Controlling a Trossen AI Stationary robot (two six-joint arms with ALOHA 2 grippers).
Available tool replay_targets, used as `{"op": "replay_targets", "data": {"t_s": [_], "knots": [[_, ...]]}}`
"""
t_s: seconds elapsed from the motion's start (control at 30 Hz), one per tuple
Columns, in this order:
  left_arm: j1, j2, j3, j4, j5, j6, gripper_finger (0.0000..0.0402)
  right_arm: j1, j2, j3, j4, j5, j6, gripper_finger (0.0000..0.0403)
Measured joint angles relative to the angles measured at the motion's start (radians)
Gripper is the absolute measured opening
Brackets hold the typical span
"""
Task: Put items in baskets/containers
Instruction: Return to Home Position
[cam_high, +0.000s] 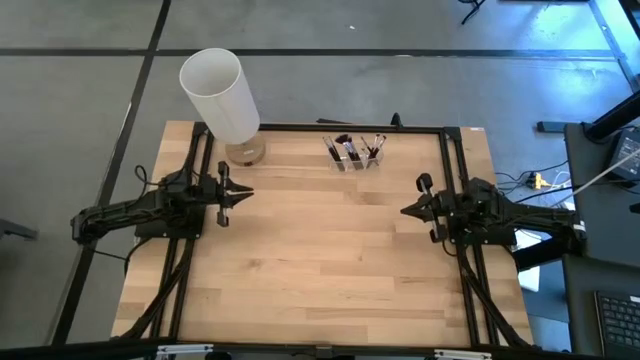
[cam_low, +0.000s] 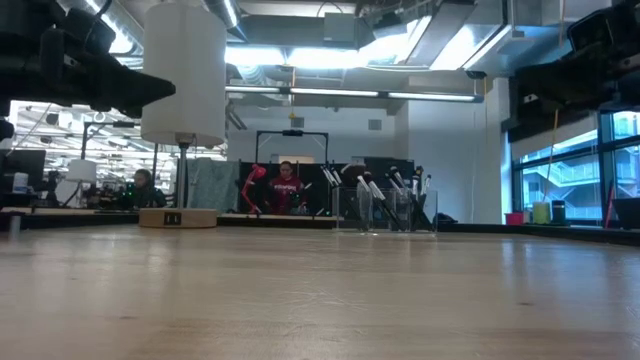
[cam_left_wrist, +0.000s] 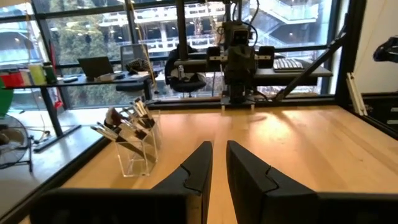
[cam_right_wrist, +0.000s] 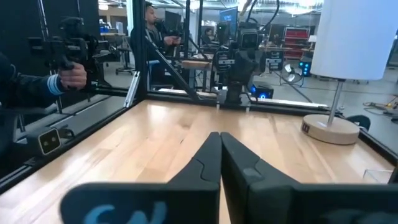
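Brushes (cam_high: 345, 150) are standing heads-up in the clear organizer (cam_high: 372, 162) at the worktop's (cam_high: 320, 270) far edge. I'm judging them light, stiff and slippery, best pinched mid-handle. The left gripper (cam_high: 243, 193) is hanging barely parted and the right gripper (cam_high: 405, 211) pressed together, both empty.
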Motion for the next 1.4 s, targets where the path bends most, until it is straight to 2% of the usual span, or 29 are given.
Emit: {"op": "replay_targets", "data": {"t_s": [0.2, 0.4, 0.5, 1.4], "knots": [[0.000, -0.001, 0.000, -0.001, -0.005, 0.002, 0.0042, 0.000, 0.009, 0.000, -0.009, 0.019, -0.028, 0.0004], [0.000, 0.001, 0.000, -0.008, -0.045, -0.038, 0.0042, 0.000, 0.021, 0.000, -0.029, 0.262, -0.010, 0.0017], [0.000, 0.001, 0.000, -0.011, -0.073, -0.039, 0.0042, 0.000, 0.024, 0.000, -0.051, 0.332, 0.022, 0.0025], [0.000, 0.001, 0.000, -0.009, -0.080, -0.041, 0.0042, 0.000, 0.025, 0.000, -0.109, 0.342, 0.042, 0.0028]]}}
